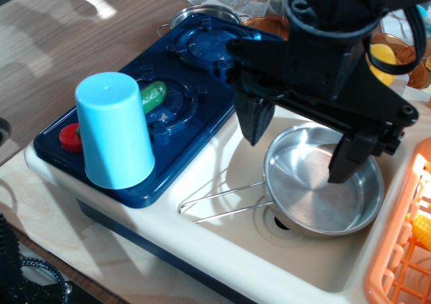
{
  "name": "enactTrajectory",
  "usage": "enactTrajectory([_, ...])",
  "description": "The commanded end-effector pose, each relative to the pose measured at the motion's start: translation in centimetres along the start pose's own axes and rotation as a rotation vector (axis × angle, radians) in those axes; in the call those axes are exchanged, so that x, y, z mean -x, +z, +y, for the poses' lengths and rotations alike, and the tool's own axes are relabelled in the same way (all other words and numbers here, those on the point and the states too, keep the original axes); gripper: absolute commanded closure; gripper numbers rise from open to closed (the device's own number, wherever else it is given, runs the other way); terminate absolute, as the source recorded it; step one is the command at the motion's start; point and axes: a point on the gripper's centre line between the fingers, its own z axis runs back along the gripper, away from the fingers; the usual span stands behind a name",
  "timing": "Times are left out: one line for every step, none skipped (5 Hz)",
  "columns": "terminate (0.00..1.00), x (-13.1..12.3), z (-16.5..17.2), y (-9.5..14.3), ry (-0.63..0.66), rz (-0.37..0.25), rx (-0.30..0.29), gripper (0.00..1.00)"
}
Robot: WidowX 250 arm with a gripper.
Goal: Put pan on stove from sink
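The shiny steel pan [316, 196] lies in the cream-white sink [236, 243], over the drain, with its wire-loop handle [219, 201] pointing left. My black gripper [296, 159] hangs open above the pan's far left rim. One finger [252, 118] is outside the rim on the left, the other finger [347, 159] is over the pan's inside. Neither finger touches the pan. The dark blue stove [168, 108] lies left of the sink, with a red knob [69, 137] at its near corner.
An upturned light blue cup [113, 132] stands on the stove's near part, with a green toy vegetable [153, 95] on the near burner behind it. A small steel pot [202, 13] sits behind the stove. An orange dish rack [404, 250] stands on the right.
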Motion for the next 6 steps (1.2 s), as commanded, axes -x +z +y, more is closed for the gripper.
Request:
enactTrajectory([0.00, -2.5, 1.0, -2.4, -0.050, -0.133, -0.024, 0.00])
enactTrajectory([0.00, -3.0, 1.5, -4.3, -0.082, -0.186, -0.041, 0.00])
enactTrajectory([0.00, -3.0, 2.3, -5.9, -0.109, -0.214, -0.058, 0.00])
enactTrajectory([0.00, -3.3, 3.0, -6.9, -0.132, -0.207, -0.032, 0.00])
enactTrajectory([0.00, -3.7, 3.4, -8.0, -0.153, -0.193, 0.013, 0.00])
enactTrajectory([0.00, -3.8, 3.6, -9.0, -0.155, -0.182, 0.041, 0.00])
